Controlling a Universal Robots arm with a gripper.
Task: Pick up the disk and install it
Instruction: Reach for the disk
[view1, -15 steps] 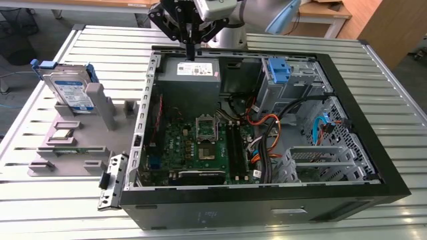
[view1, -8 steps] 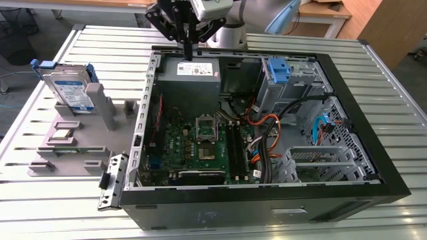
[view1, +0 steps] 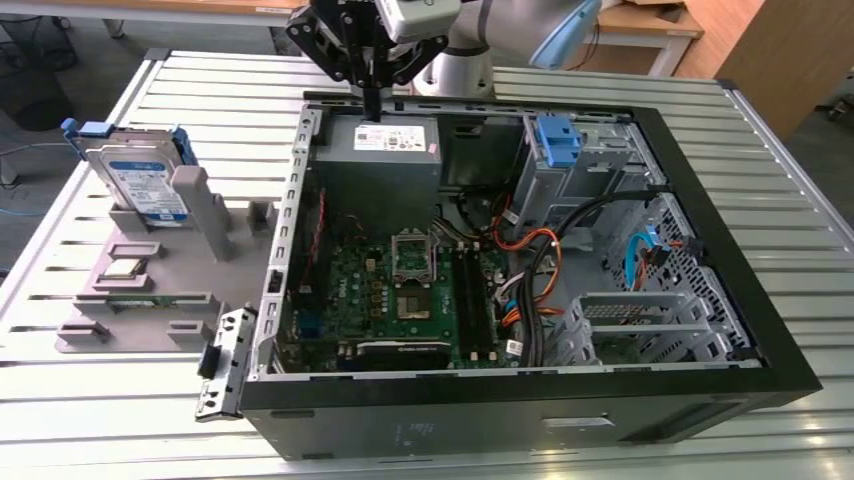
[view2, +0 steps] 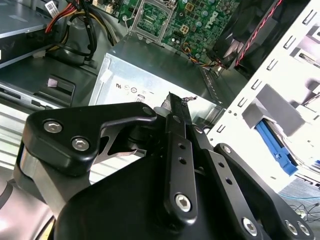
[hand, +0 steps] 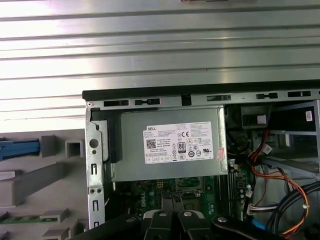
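The disk (view1: 138, 183) stands on edge in a grey holder (view1: 160, 290) near the surface's (view1: 107, 420) edge at the exterior view's left (presumably upright so its blue carrier can be grasped). The claw (view1: 372, 112), fingers together and empty, hangs over the power supply (view1: 387, 140) in the open computer case, well apart from the disk.

exterior view | disk (view1: 140, 182) lower end hidden behind grey holder (view1: 191, 205) | arm (view1: 534, 30) cut by edge

Slatted metal table (view1: 134, 400) with computer case (view1: 534, 425), grey rack (view1: 180, 275)
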